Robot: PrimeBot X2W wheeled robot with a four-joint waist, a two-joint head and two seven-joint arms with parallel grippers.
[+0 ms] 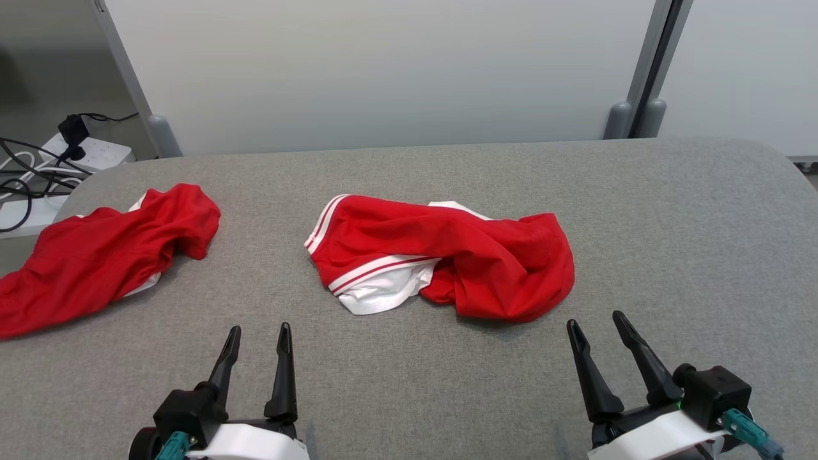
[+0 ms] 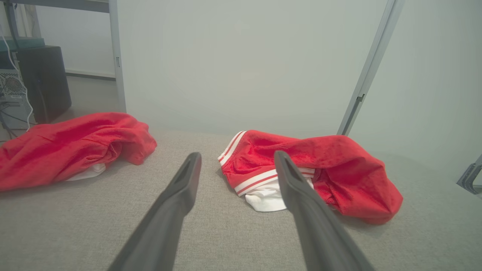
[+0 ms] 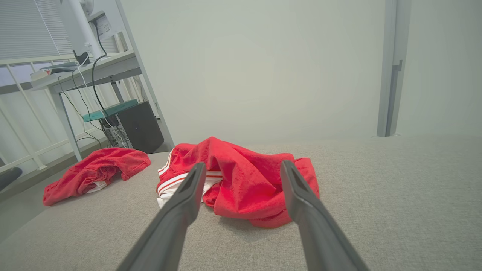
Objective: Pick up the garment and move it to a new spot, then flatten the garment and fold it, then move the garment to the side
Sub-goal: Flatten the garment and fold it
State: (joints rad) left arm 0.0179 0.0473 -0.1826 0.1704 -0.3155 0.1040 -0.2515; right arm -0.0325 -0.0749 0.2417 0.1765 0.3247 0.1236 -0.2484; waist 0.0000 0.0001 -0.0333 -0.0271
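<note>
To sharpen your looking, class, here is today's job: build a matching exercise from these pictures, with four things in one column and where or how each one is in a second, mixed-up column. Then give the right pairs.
Things
1. middle garment
2. left-hand garment
3. left gripper
4. power strip

Places or states
A. off the table, past its far left corner, with dark cables
B. open, holding nothing, over bare table near the robot
C. crumpled at the table's centre, white striped band showing
D. lying by the table's left edge

Pairs: 1-C, 2-D, 3-B, 4-A
</note>
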